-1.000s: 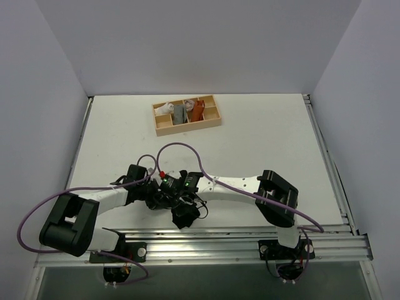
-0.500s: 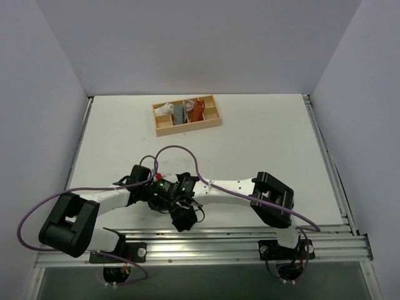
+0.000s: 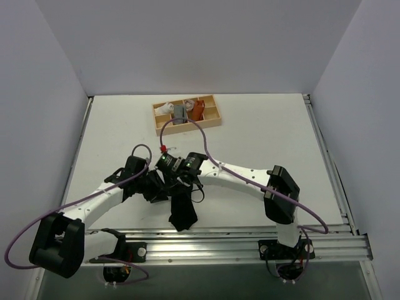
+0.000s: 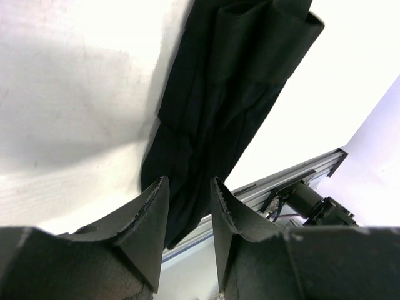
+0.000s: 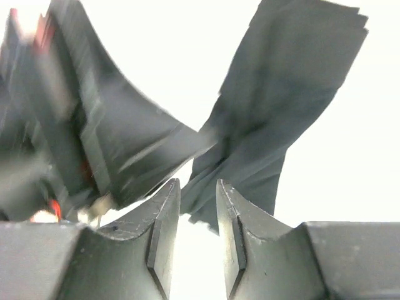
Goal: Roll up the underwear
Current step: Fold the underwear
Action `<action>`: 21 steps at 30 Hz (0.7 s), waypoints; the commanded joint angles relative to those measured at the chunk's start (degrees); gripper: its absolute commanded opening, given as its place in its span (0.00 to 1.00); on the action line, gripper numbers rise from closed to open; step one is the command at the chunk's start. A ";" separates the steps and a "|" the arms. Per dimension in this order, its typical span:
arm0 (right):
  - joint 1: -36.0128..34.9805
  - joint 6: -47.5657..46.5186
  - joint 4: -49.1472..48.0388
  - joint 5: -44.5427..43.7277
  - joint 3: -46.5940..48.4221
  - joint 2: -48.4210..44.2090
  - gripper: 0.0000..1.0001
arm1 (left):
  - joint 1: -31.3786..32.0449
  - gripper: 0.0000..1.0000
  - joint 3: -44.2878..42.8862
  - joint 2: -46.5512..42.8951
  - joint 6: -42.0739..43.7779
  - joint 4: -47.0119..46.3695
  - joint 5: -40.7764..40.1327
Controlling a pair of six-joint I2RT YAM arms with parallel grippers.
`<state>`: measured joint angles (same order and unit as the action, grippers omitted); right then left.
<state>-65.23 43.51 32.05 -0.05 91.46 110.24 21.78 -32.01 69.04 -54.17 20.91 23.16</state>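
A: Where's the underwear [image 3: 182, 211]?

B: Flat on the table [image 3: 262, 144], folded into a long narrow strip. One end sits right under both claws. The rest runs away from them toward the arm bases.

A: Claws?

B: The left claw [image 4: 189, 184] is roughly half open with nothing between its fingers. The right claw [image 5: 198, 184] has a narrower gap and is also empty. The left is just above the cloth, the right well above it. I can't tell whether the left one touches it.

A: Handling?

B: I'd judge it light, limp and not stiff at all. The stacked layers look likely to slide over each other. I'd pinch the short end nearest the claws through all layers, one claw per corner, then turn it over onto itself. Grabbing only the top layer would likely unfold it.

A: View differences?

B: The top view shows only part of the strip, plus the wooden tray [image 3: 187, 129] with its cloth rolls [image 3: 181, 112] well beyond the claws. It hides the fingertips under the wrists, though. The left wrist view shows the fold lines and layered edges. The right wrist view shows the squared far end, and the left claw as a blur just beside it.
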 commanded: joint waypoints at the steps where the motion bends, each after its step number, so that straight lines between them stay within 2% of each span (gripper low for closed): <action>1: 4.49 3.08 5.82 -8.56 2.14 -2.57 0.26 | -0.16 0.42 -0.25 -2.06 0.39 4.49 -1.09; 6: 8.01 1.32 5.48 -7.50 3.28 -0.38 0.27 | -0.86 0.42 0.63 -1.88 1.08 4.76 0.22; 9: 8.54 -0.26 4.42 -6.80 4.25 1.90 0.28 | -0.95 0.42 1.94 -3.55 1.53 1.00 3.29; 13: 8.54 -2.54 7.49 -8.29 12.22 7.70 0.30 | -0.69 0.44 5.11 -6.19 0.39 -3.41 7.16; 17: 8.37 -3.78 12.41 -9.69 19.61 13.33 0.32 | -0.25 0.45 8.10 -7.25 -0.58 -3.68 8.31; 21: 7.66 -3.25 14.00 -12.50 20.78 15.18 0.35 | 0.10 0.45 11.17 -10.05 -1.90 -4.64 8.57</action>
<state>-56.95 40.75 39.94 -7.94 109.93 125.45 21.45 -22.33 61.52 -54.81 19.35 29.69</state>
